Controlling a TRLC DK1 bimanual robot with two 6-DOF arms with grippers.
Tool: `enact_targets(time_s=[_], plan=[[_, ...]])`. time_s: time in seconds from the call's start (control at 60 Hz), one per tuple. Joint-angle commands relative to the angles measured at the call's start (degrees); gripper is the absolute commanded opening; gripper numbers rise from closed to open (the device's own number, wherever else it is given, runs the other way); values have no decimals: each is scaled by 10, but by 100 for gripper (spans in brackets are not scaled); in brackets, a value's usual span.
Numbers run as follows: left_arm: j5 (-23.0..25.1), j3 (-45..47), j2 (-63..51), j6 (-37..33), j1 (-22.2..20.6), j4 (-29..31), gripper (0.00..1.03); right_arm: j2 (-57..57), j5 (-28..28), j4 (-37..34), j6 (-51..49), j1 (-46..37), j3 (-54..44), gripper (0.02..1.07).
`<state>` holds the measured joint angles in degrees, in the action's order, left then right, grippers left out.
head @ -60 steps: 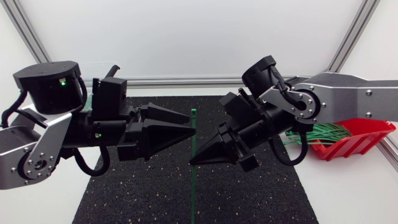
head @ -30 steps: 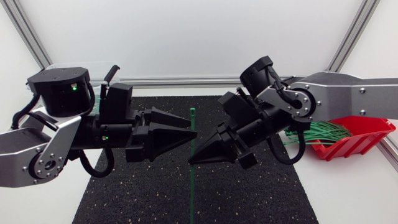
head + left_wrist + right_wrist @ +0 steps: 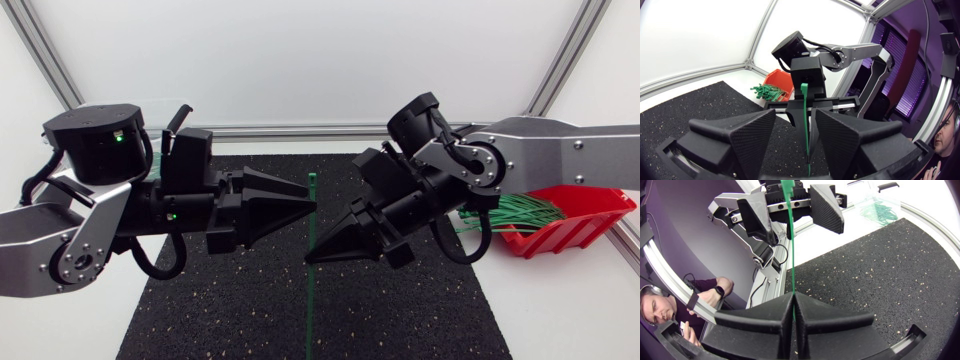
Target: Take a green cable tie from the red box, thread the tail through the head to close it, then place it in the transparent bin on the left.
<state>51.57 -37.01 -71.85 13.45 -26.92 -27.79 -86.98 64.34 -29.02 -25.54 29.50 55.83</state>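
Observation:
A green cable tie (image 3: 310, 290) hangs upright over the black mat (image 3: 200, 320). My right gripper (image 3: 308, 258) is shut on it partway along, as the right wrist view shows (image 3: 792, 296). My left gripper (image 3: 312, 206) faces it from the left at the tie's upper part. In the left wrist view the tie (image 3: 805, 120) stands between the left gripper's (image 3: 795, 112) fingers, with a gap on each side, so it is open. The tie's head (image 3: 786, 187) sits between those same fingers in the right wrist view. The red box (image 3: 575, 225) holds several green ties (image 3: 515, 212) at the right.
The transparent bin (image 3: 880, 210), with green ties inside, stands off the mat's far left corner behind my left arm. The red box (image 3: 777, 89) is beside the mat's right edge. Both arms hover above the mat's middle.
My left gripper has moved a little to the right, toward the tie, and its fingers have narrowed around the tie's upper part. The right gripper has held still with the tie.

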Motion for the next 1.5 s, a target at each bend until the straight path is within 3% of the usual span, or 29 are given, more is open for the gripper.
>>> enact_targets(time_s=[0.0, 0.333, 0.567, 1.283, 1.367, 1.483], plan=[[-2, -19, -11, -2, 7, -10, 52, -13, 3, -10, -4, -1, 10, 8], [-5, -22, -14, -1, 10, -15, 50, -14, 3, -10, -5, -1, 10, 8], [-5, -20, -14, -1, 12, -20, 24, -12, 3, -10, -5, -1, 9, 8], [-21, -16, -11, 3, -11, -20, 24, -9, 2, -10, -6, 2, 7, 8], [-21, -17, -12, 4, -11, -20, 19, -9, 2, -10, -6, 2, 6, 8], [-21, -17, -13, 5, -9, -20, 18, -9, 1, -9, -7, 3, 4, 8]])
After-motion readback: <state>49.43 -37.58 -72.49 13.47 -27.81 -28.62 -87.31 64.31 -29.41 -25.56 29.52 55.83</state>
